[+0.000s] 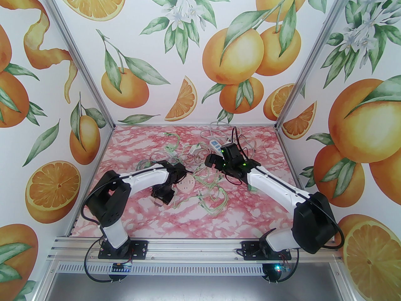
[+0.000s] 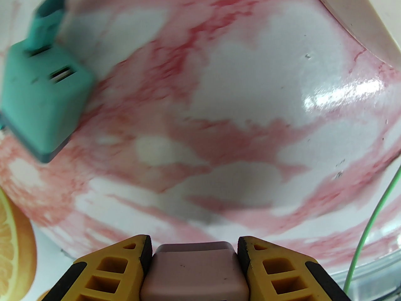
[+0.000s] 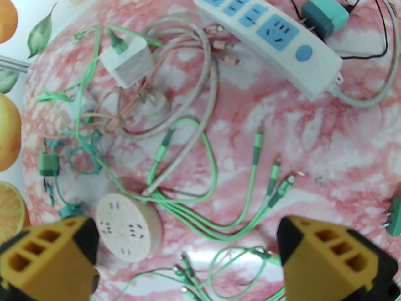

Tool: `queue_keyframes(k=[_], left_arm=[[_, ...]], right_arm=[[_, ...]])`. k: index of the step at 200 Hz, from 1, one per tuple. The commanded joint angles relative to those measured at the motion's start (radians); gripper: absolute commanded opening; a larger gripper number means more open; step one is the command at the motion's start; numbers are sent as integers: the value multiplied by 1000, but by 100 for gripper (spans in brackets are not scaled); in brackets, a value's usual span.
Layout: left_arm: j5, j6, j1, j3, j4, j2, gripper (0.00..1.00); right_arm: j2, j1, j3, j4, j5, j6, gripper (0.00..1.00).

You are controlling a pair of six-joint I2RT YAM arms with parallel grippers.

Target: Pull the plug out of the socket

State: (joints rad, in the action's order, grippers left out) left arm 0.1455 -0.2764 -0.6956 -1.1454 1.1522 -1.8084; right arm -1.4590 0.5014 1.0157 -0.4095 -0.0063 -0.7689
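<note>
- The left claw point(image 2: 194, 246) is closed on a pink plug point(image 2: 194, 271); both yellow fingers point(image 2: 109, 268) press against its sides.
- The plug is clear of the round socket point(image 3: 125, 227), whose white rim sits at the upper right of the left wrist view, apart from the claw.
- The plug hangs low over the pink marbled bench point(image 2: 250, 105); whether it touches the bench cannot be told.
- The right claw point(image 3: 188, 256) is spread wide and empty, hovering above a tangle of green cables point(image 3: 255, 155).
- A white power strip point(image 3: 266, 33) lies further back, with a teal charger point(image 3: 325, 17) unplugged just beside it.
</note>
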Motion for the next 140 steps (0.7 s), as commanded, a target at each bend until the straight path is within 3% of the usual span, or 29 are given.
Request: queue_keyframes(k=[1,24,38,76,114,140], left_arm=[[-50,29,9,-56,23,-23,61],[-42,41,12,-78,42,-23,81],[-28,42,20,-85,57,-15,87],[-13,28,46,-79,82,46,91],[-84,31,51,-36,116,94,91],[-40,-35,76,1,111,145,91]], right_arm=[[38,-6,-21,-3,19,1,100],[50,-9,-36,1,25,-3,100],[52,-12,-37,2,25,-4,100],[40,-18,-31,11,26,-3,100],[12,-24,-9,14,14,5,100],[-4,-27,5,20,5,12,100]])
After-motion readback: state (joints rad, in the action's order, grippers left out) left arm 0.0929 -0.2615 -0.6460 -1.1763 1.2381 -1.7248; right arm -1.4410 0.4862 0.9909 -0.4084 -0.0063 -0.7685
